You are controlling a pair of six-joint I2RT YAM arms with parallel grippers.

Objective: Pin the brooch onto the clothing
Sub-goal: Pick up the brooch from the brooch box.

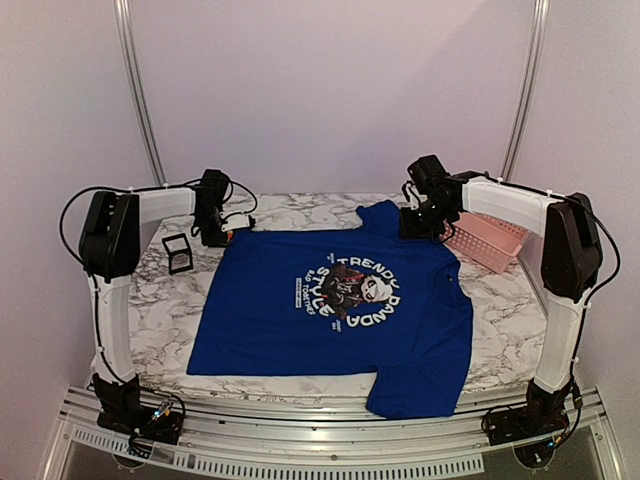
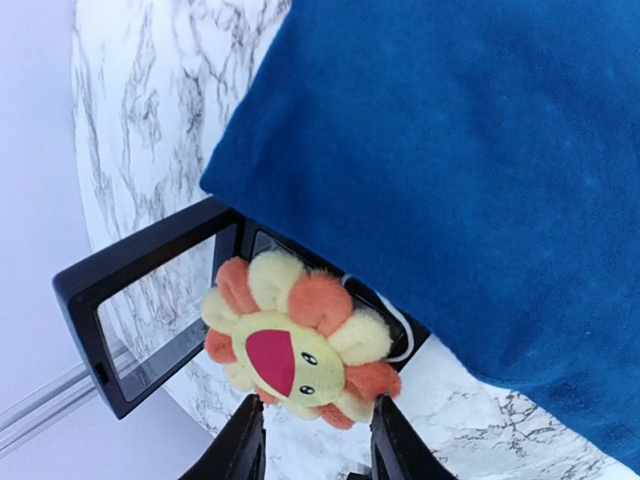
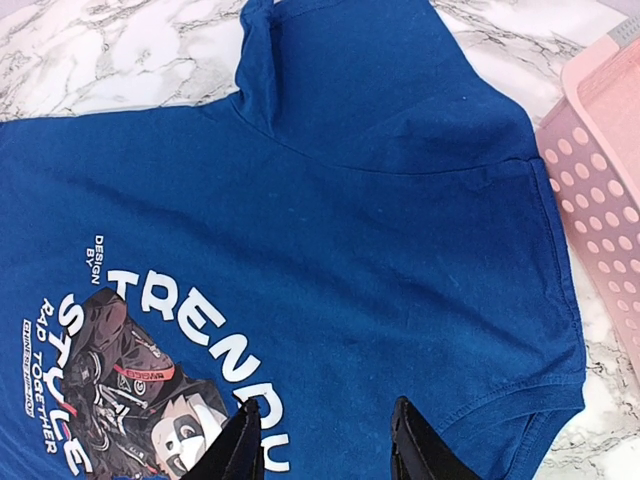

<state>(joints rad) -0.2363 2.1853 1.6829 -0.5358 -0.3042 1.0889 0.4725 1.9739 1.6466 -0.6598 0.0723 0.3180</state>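
The left claw (image 2: 316, 402) is open at the brooch's lower edge. Its two dark fingers (image 2: 243, 445) are set narrowly on either side of the plush flower. The flower's yellow face, with a red mouth and two small eyes, is ringed by orange and pale yellow petals and points back toward the wrist. A small black box (image 2: 140, 255) with a clear window stands on the marble counter (image 2: 150, 120) just beyond the claw's tips and partly behind the brooch. Ahead of this claw and to its right lies a corner of the clothing (image 2: 450, 150), a blue T-shirt whose edge overlaps the box. A thin white loop (image 2: 400, 335) shows between the brooch and the shirt, but I cannot tell what it is.

The right claw (image 3: 325, 405) stands open above the clothing, with nothing between its fingers (image 3: 415, 445). The white "TRENDY" lettering and panda print (image 3: 130, 370) sit under it and to its left. The collar (image 3: 260, 60) is to its right, and one sleeve lies ahead of it. Past the shirt, on the claw's right, is a pink perforated basket (image 3: 600, 150). These fingers do not touch the cloth.
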